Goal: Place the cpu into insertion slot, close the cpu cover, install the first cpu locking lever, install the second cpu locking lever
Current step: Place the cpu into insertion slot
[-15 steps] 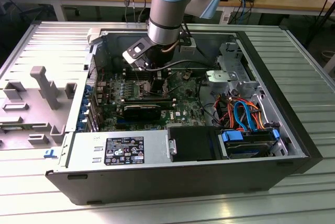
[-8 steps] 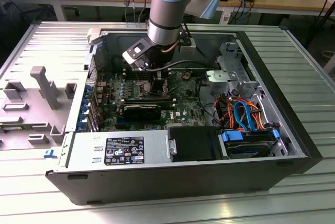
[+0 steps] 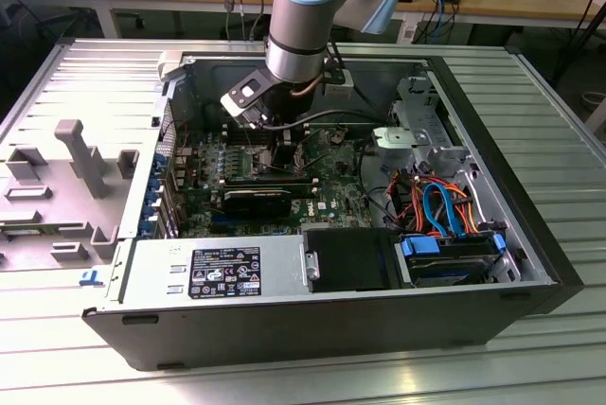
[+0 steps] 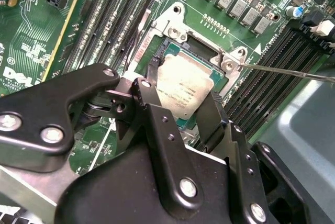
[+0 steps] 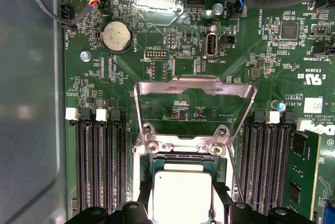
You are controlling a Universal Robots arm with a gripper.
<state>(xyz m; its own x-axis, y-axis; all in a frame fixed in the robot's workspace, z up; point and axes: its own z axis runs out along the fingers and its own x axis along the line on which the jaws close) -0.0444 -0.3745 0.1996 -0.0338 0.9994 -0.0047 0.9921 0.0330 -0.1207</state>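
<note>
Silver-grey cpu (image 4: 183, 92) between gripper (image 4: 183, 81) fingers (image 4: 208, 120)

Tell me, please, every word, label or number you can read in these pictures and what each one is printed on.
White lettering on the circuit board: too small to read with certainty.
Fine print on the chip: too faint to read.
Black label on the metal box: too small to read.
</note>
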